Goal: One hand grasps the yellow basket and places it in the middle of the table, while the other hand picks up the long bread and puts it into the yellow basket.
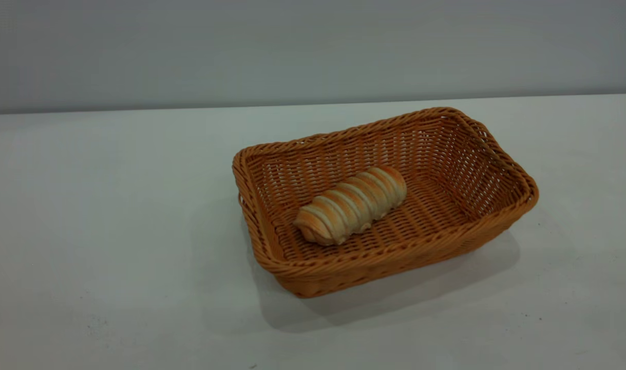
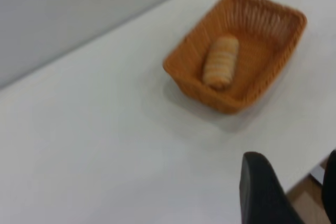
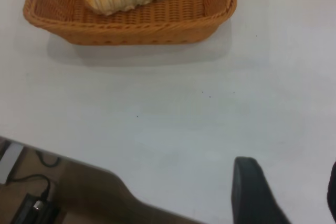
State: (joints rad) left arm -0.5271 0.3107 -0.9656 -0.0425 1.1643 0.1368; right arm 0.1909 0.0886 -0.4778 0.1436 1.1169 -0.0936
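long bread (image 1: pixel 351 204) in yellow basket (image 1: pixel 503 215); left gripper (image 2: pixel 294 192), right gripper (image 3: pixel 289 192) gaping, well apart

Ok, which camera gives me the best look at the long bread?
The exterior view: the long bread shows whole and sharply striped, lying on the yellow basket floor. The left wrist view shows it whole but blurred and distant; the right wrist view crops its top at the frame edge.
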